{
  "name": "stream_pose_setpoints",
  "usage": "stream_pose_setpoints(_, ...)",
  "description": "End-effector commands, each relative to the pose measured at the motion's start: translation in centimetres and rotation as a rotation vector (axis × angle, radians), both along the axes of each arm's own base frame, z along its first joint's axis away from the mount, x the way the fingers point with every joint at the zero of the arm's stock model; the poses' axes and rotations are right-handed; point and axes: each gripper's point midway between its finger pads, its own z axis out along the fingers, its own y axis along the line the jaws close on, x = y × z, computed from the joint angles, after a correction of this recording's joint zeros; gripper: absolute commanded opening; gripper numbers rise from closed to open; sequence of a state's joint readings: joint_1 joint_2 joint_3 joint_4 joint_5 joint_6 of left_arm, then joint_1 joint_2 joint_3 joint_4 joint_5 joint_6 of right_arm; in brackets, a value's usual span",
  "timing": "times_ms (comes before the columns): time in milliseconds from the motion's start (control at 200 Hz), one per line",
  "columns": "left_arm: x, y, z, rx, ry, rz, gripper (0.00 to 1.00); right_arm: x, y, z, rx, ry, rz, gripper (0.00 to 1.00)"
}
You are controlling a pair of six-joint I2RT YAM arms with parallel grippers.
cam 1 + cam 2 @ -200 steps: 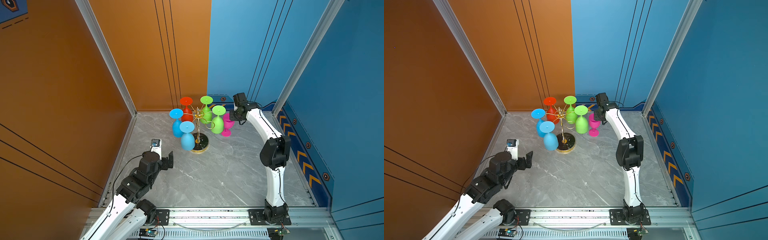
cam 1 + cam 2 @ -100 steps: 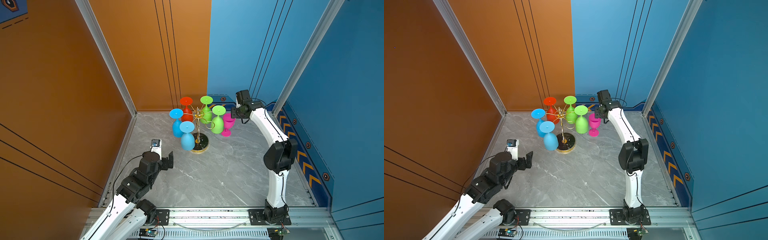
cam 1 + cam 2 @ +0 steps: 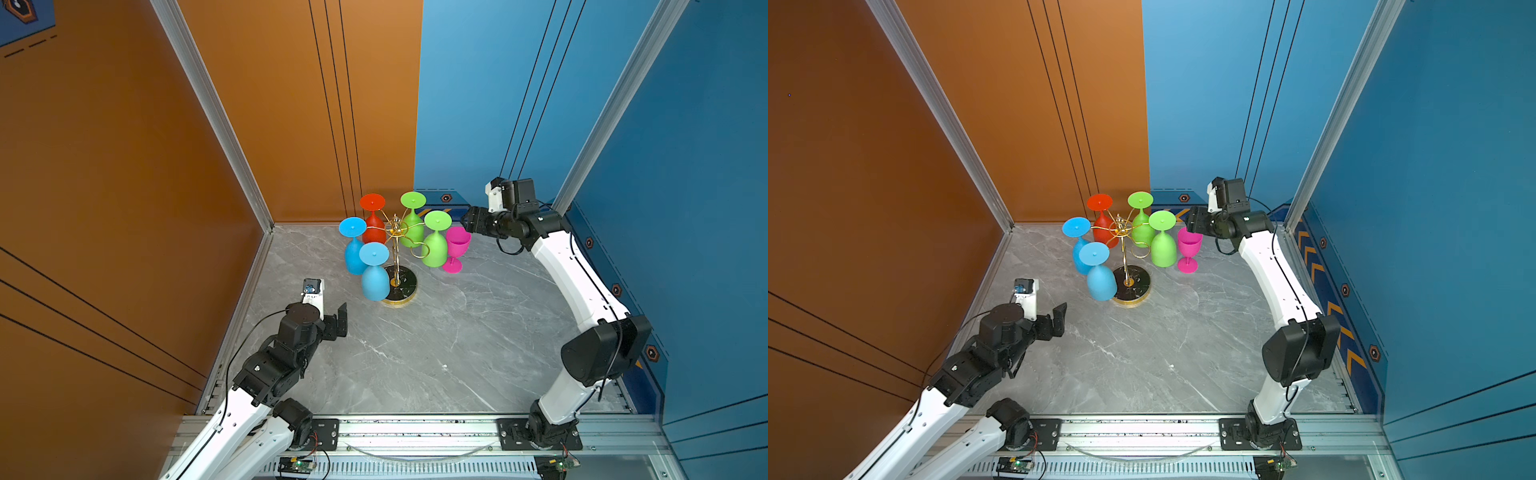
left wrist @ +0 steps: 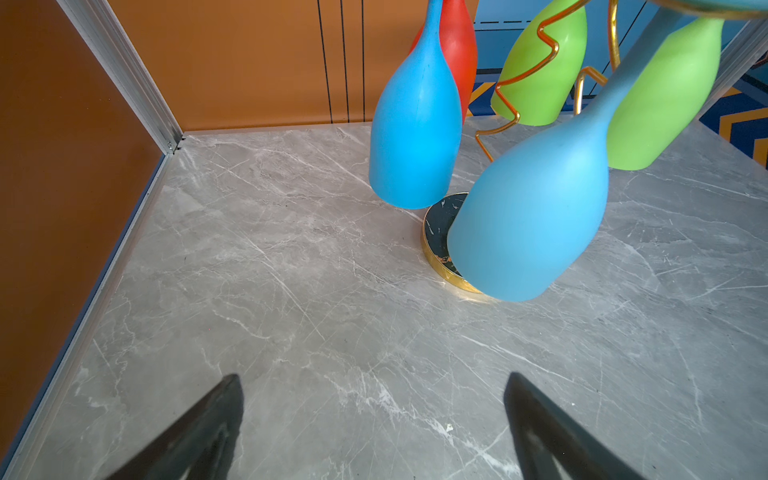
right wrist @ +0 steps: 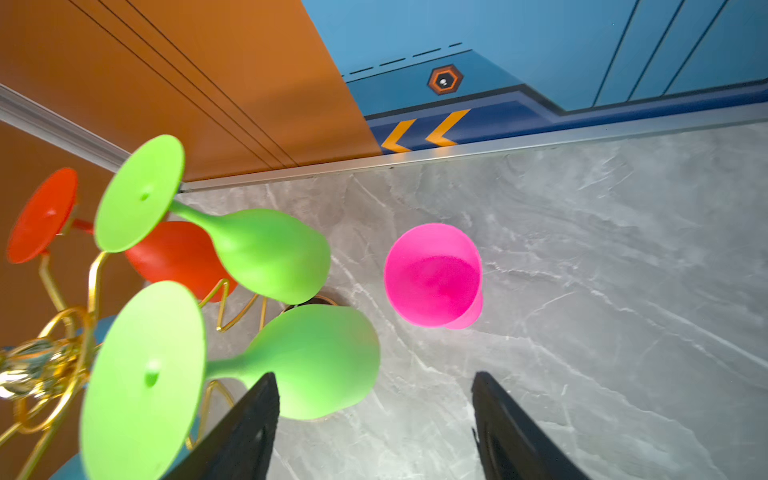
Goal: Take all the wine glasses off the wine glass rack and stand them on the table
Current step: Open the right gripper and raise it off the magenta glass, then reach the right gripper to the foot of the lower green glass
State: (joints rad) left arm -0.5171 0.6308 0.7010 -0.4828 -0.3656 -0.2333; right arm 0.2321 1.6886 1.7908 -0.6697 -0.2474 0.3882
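The wine glass rack (image 3: 405, 283) (image 3: 1138, 282), gold wire on a round black base, stands at the back of the table. A red glass (image 3: 373, 233), two green glasses (image 3: 433, 253) and two blue glasses (image 3: 375, 283) hang upside down from it. A pink wine glass (image 3: 456, 248) (image 5: 432, 276) stands upright on the table just right of the rack. My right gripper (image 3: 467, 222) (image 5: 374, 376) hovers open just above and beside the pink glass, holding nothing. My left gripper (image 3: 338, 319) (image 4: 374, 376) is open and empty, near the table's left edge, short of the rack.
Orange walls (image 3: 124, 166) close the left and back, and blue walls (image 3: 685, 166) the back and right. The grey marble table (image 3: 415, 365) stretches in front of the rack. A metal rail (image 3: 415, 424) runs along the front edge.
My right gripper has opened and drawn up and back from the pink wine glass, which stays standing on the table. The left arm has not moved.
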Motion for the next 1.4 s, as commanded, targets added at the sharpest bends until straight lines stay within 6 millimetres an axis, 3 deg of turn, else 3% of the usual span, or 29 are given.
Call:
stream_pose_setpoints(0, 0.2, -0.2, -0.3, -0.016, 0.008, -0.005, 0.98, -0.9, 1.4, 3.4, 0.176, -0.075, 0.036, 0.74)
stream_pose_setpoints(165, 0.2, -0.4, -0.4, -0.017, 0.012, -0.012, 0.98, -1.7, 2.2, 4.6, 0.295, -0.099, 0.055, 0.71)
stream_pose_setpoints(410, 0.2, -0.4, -0.3, -0.020, 0.010, -0.013, 0.98, -1.7, 4.2, 4.8, 0.501, -0.084, 0.096, 0.65)
stream_pose_setpoints(751, 0.1, -0.3, -0.3, -0.020, 0.005, -0.012, 0.98, -1.0, 5.5, 3.3, 0.549, -0.042, 0.109, 0.54)
stream_pose_setpoints(1081, 0.1, -0.3, -0.2, -0.019, 0.002, -0.012, 0.98, -0.7, 6.1, 2.0, 0.545, -0.016, 0.106, 0.49)
stream_pose_setpoints(1396, 0.1, -0.3, -0.3, -0.020, 0.003, -0.015, 0.98, -0.6, 6.6, 1.1, 0.564, 0.005, 0.106, 0.36)
